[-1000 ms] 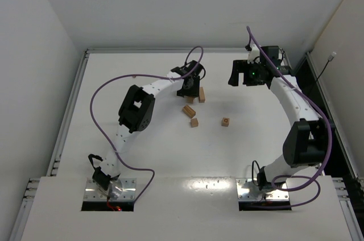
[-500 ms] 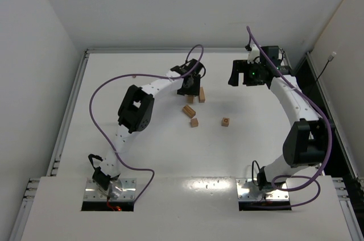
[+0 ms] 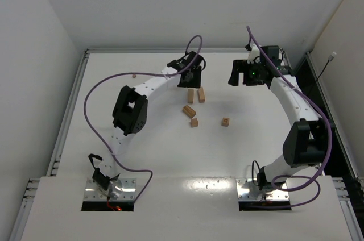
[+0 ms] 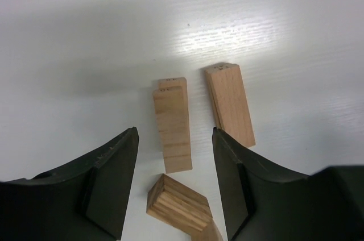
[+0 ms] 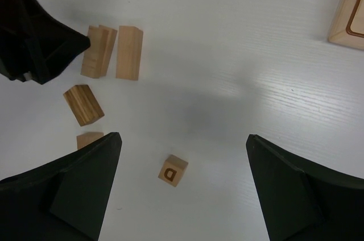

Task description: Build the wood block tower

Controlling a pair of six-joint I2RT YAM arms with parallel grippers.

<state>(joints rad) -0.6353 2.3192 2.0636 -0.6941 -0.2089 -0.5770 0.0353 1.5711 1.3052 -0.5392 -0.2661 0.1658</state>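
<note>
Two light-tan bars lie stacked, one on the other (image 3: pixel 190 95) (image 4: pixel 172 130), with a third bar (image 3: pixel 201 94) (image 4: pixel 230 104) flat beside them on the right. A short, grain-striped block (image 3: pixel 188 110) (image 4: pixel 179 204) lies just nearer. My left gripper (image 3: pixel 190 76) (image 4: pixel 174 133) hovers above the stacked pair, open, its jaws apart with nothing held. Two little cubes sit nearer still: a plain one (image 3: pixel 194 122) and one marked D (image 3: pixel 226 121) (image 5: pixel 173 170). My right gripper (image 3: pixel 236 73) (image 5: pixel 183 137) hangs high at the far right, wide open and empty, looking down on the D cube.
A pale-wood tray corner (image 5: pixel 348 13) shows at the upper right of the right wrist view. A tiny brown bead (image 3: pixel 133 74) lies far left on the white table. The left arm's purple cable loops over the table's left half.
My left gripper has risen, off the stacked bars, which now show in the top view. The blocks and the right arm have not moved.
</note>
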